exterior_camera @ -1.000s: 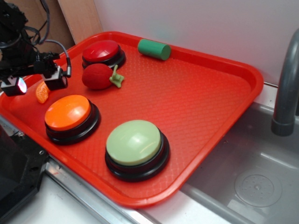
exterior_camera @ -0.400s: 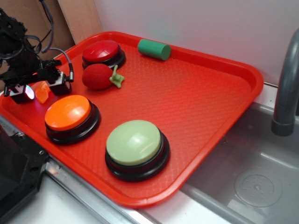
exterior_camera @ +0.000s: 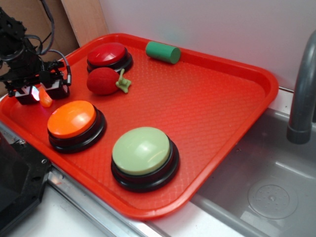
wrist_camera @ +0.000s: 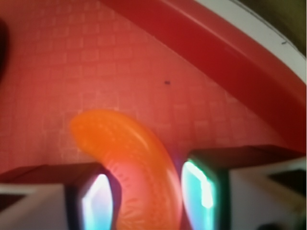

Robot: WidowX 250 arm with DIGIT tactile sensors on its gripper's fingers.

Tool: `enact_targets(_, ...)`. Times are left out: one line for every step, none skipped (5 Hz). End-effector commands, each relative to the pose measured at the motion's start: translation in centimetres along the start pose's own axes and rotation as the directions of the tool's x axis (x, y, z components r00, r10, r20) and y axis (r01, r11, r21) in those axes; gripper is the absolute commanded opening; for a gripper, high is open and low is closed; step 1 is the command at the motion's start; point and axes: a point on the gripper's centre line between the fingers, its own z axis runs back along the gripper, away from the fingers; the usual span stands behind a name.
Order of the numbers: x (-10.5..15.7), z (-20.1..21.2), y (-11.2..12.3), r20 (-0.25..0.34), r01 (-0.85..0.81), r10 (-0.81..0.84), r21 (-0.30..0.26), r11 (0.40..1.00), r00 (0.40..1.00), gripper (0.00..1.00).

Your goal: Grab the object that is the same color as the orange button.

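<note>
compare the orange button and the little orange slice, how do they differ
The orange button is a large round dome on a black base; the orange slice is a far smaller curved crescent. The button stands free on the tray; the slice sits between the gripper fingers. Both share the same orange colour.

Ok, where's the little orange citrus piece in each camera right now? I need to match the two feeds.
Exterior: the orange segment sits at the far left of the red tray, between the fingers of the gripper, just behind the orange button.
Wrist: the segment fills the lower centre, between the two fingers.
Shared landmark: the tray's raised rim.
</note>
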Motion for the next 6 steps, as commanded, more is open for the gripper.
enact_targets(-0.4,0.0,0.7,-0.029,0.011,-0.011,-0.006,1.000,1.000,0.00)
enact_targets(0.1,1.3,0.3,-0.004,0.025,-0.025,-0.010,1.000,1.000,0.00)
enact_targets(0.5,4.3,-0.8,-0.003,0.049,-0.049,-0.022,0.999,0.999,0.00)
enact_targets(0.3,7.9,-2.6,0.046,0.119,-0.117,-0.056,0.991,0.992,0.00)
enact_targets(-0.4,10.9,-5.6,0.022,0.251,-0.250,-0.088,0.964,0.968,0.00)
enact_targets(-1.5,14.0,-9.0,-0.068,0.421,-0.429,-0.104,0.901,0.901,0.00)
